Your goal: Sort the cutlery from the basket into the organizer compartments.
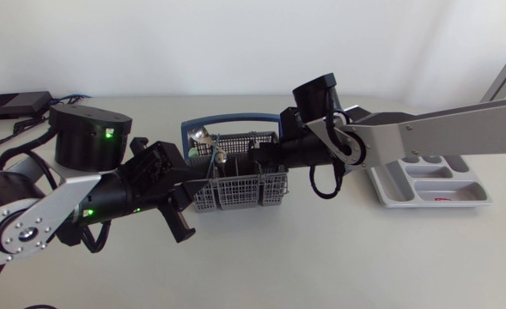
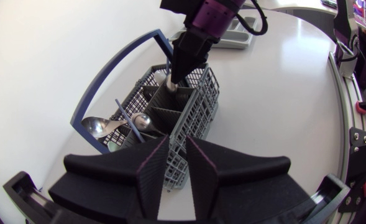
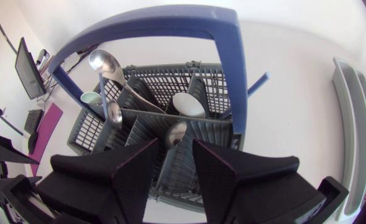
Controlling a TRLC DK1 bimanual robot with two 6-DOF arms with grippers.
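Hovering right gripper (image 3: 175, 152) over basket (image 3: 158, 78), fingers (image 3: 139, 168) spread, spoon (image 3: 176, 130) between them, no contact visible. Gap looks set to straddle it before pinching. Organizer (image 3: 356, 112) sits well off to gripper's side.

Table top, back-left corner

A pale, off-white table (image 1: 321, 257) fills the head view, its matte top lit evenly and softly. At the back-left corner a flat black box (image 1: 14, 105) lies on the top, with dark cables (image 1: 25, 126) trailing from it along the left side. In the left wrist view the table's edge shows as a rounded curve.
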